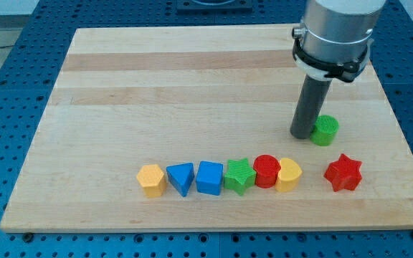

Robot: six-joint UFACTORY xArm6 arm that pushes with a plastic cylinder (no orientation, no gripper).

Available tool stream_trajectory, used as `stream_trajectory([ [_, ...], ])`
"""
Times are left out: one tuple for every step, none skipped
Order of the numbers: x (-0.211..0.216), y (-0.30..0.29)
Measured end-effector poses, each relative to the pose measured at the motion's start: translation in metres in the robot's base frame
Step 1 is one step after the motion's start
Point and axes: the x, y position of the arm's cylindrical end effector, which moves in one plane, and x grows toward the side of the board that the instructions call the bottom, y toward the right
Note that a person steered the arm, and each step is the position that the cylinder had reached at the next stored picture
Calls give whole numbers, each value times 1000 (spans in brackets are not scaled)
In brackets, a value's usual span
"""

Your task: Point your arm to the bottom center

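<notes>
My tip (302, 134) rests on the wooden board (192, 86) at the view's right, just left of a green cylinder (325, 130) and touching or nearly touching it. Below it, a row of blocks runs along the view's bottom: a yellow hexagon (151, 179), a blue triangle (181, 178), a blue cube (209, 178), a green star (239, 175), a red cylinder (266, 171) and a yellow heart-like block (288, 175). A red star (343, 173) lies apart at the lower right.
The board sits on a blue perforated table (6, 86). The arm's wide grey body (333, 32) hangs over the board's upper right.
</notes>
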Motion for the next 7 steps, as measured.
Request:
stream_trajectory([
  [0,-1],
  [0,18],
  [-7,-14],
  [-24,-118],
  [-15,-237],
  [36,-338],
  [119,-363],
])
